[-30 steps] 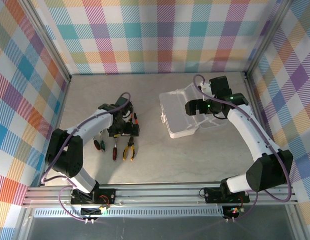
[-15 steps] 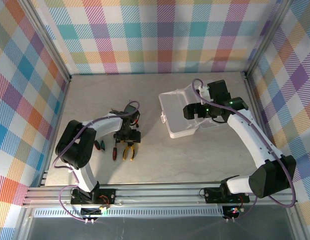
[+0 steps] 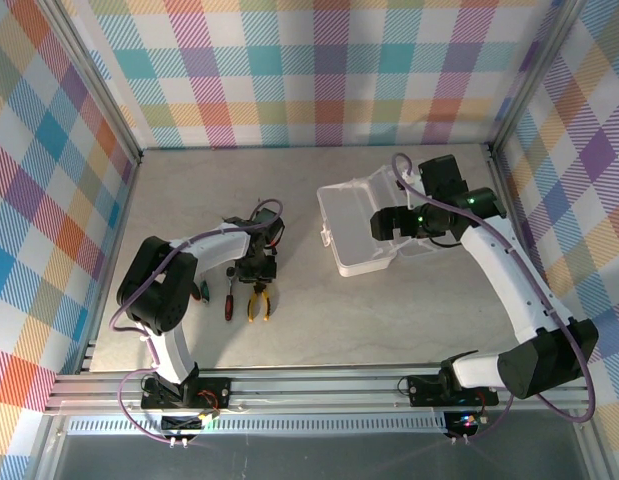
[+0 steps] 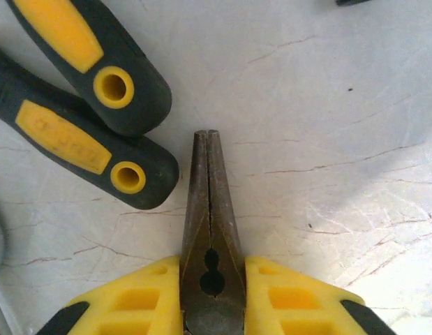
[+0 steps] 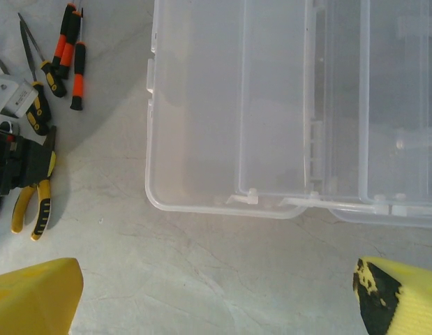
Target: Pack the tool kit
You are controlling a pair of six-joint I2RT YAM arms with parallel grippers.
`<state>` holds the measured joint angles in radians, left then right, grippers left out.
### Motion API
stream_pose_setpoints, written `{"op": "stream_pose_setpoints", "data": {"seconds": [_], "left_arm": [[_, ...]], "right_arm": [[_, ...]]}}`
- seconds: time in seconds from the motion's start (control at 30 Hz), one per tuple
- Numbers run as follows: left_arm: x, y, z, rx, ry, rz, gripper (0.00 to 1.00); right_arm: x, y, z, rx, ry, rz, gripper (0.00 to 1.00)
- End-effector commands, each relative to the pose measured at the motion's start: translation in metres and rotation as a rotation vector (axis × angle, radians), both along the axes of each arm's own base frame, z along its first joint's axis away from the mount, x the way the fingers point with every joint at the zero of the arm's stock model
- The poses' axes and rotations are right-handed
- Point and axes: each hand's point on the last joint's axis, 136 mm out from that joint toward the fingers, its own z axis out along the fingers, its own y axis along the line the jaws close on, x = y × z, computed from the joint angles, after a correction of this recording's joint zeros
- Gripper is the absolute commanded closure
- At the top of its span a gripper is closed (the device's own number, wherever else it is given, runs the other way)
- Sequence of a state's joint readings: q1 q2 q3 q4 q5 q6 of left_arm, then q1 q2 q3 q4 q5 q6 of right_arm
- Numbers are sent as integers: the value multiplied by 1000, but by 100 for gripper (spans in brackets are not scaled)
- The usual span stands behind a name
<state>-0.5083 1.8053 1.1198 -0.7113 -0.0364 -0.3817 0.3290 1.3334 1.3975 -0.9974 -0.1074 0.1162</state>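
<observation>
Obs: left gripper [image 4: 212, 279] jaws pinch the metal head of the yellow-handled pliers [image 3: 256, 305], lying on the surface [image 3: 389, 310]. Two black-and-yellow screwdriver handles [image 4: 97, 150] crowd just beside the nose. The case [image 5: 222, 105] sits open well to the right, below the right gripper [image 5: 216, 283], jaws spread. One second ago the left jaws stood wide apart.

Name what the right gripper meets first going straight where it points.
Likely the near rim of the open translucent white plastic case ahead of the right gripper; depth is unclear, so the pale tabletop might come first.
</observation>
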Motion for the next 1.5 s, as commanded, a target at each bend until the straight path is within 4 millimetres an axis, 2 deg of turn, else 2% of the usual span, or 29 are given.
{"op": "stream_pose_setpoints", "data": {"seconds": [0.0,0.17,0.3,0.4,0.57,0.73,0.9,1.03,1.3,1.47], "left_arm": [[-12,-16,-23,-47,62,-12,85],[-10,-18,-16,-52,26,-22,100],[-7,-24,1,-84,-1,-20,100],[1,-38,23,-118,-38,-44,100],[11,-53,60,-171,-99,-75,100],[12,-62,93,-251,-152,-83,100],[11,-78,109,-348,-159,-105,100],[14,-94,124,-435,-170,-113,100],[22,-115,156,-551,-201,-131,100],[30,-120,163,-553,-207,-141,100]], "right_arm": [[-9,4,-6,0,61,28,1],[-9,12,-20,32,64,63,1],[-7,18,-10,75,23,70,1],[-8,26,-2,115,5,93,1],[-18,51,-8,150,17,165,1],[-30,74,-17,179,33,224,1],[-40,100,-28,210,54,292,1],[-52,131,-43,253,87,361,0],[-49,164,-66,311,140,364,13],[-50,184,-73,339,166,390,17]]}}
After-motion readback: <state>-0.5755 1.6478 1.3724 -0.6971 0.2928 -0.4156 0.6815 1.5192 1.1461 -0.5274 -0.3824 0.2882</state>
